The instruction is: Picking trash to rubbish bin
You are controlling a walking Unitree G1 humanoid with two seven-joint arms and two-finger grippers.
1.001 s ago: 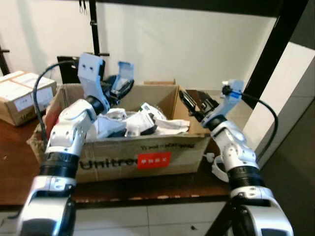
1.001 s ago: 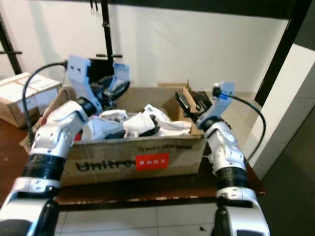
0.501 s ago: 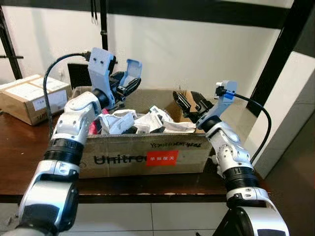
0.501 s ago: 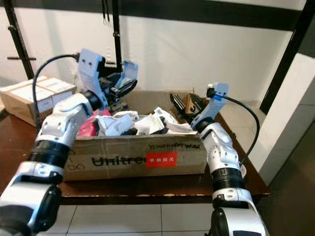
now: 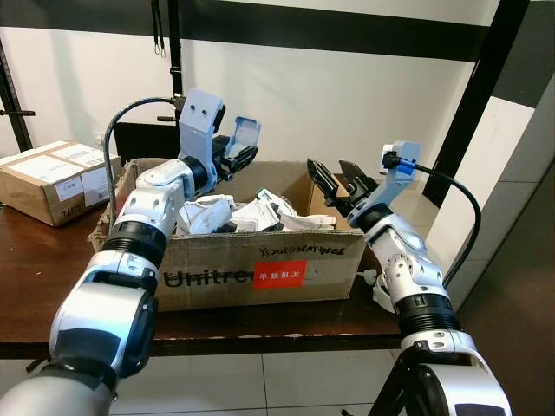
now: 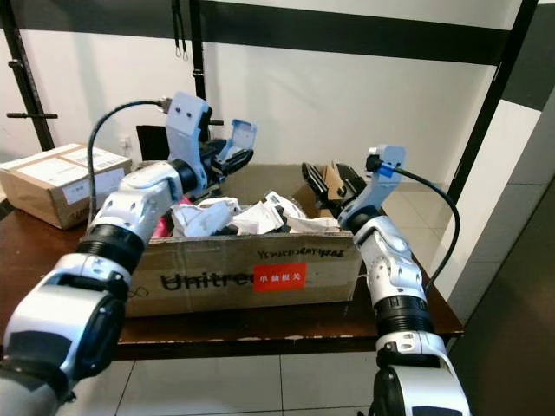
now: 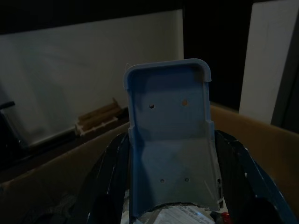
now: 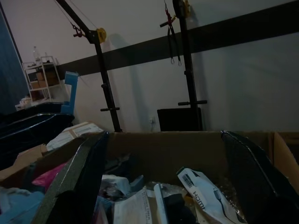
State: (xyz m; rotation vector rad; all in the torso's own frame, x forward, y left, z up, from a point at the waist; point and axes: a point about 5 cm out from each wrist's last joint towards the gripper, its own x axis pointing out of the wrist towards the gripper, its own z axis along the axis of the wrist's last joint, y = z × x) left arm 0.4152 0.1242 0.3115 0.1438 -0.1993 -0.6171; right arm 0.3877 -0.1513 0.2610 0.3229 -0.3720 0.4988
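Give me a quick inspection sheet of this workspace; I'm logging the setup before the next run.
Surface: dark wooden table, worn.
Job's things: open cardboard box full of white packets and a pink item.
Clutter: taped carton on the table's left.
Grippers: left gripper over the box's back left, shut on a blue plastic piece; right gripper open over the box's right end, holding nothing.
Cables: black cable looping from the right wrist; another at the left.
Surroundings: white wall, black frame posts.

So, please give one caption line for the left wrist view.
Left gripper holding a blue plastic piece above the cardboard box.
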